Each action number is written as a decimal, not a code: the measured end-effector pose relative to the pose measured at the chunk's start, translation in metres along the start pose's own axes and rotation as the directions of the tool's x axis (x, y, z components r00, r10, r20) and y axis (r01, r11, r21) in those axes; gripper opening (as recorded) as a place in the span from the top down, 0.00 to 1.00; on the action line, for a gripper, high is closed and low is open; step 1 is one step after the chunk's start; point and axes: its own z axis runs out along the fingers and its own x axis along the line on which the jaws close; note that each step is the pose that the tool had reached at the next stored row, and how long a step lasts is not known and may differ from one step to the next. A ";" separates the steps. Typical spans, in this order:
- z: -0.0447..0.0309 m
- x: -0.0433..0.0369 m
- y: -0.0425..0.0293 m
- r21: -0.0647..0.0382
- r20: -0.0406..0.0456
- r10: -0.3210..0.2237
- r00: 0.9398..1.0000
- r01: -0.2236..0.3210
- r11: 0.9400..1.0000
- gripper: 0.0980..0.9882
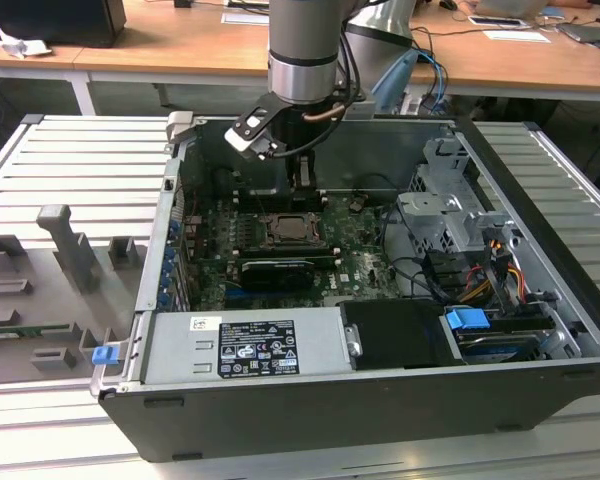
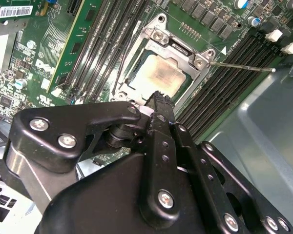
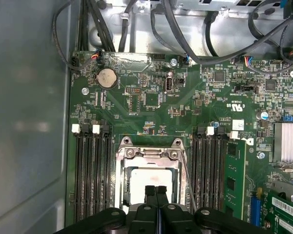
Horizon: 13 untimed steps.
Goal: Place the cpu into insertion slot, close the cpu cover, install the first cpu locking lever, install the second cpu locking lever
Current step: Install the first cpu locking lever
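Observation:
The cpu (image 2: pixel 158 75) lies in the insertion slot (image 1: pixel 292 230) with its dull silver top up. The silvery cpu cover (image 2: pixel 178 48) is down flat around it, and the chip shows through the square cut-out. In the first wrist view the cpu (image 3: pixel 144 178) and cpu cover (image 3: pixel 149 153) sit just past my fingertips. My gripper (image 2: pixel 158 95) hangs directly over the socket's edge, shut with nothing between its fingers; it is also in the exterior view (image 1: pixel 302 178) and the first wrist view (image 3: pixel 156 189). One thin locking lever (image 2: pixel 241 67) sticks out sideways over the memory slots. Another lever (image 2: pixel 121 68) runs along the opposite side of the socket.
Long black memory slots (image 3: pixel 93 175) flank the socket on both sides. A black finned card (image 1: pixel 275 270) lies just in front of it, then the power supply (image 1: pixel 245 345). Drive cage (image 1: pixel 450 200) and cables (image 1: pixel 480 270) fill the exterior view's right. Case walls surround the board.

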 end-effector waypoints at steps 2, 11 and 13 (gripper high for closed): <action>-0.0001 -0.0001 0.0000 0.000 0.000 0.000 1.000 0.000 1.000 0.99; -0.0033 -0.0001 0.0000 0.000 0.000 0.000 1.000 0.000 1.000 0.99; -0.0046 -0.0001 0.0000 0.000 0.000 0.000 1.000 0.000 1.000 0.99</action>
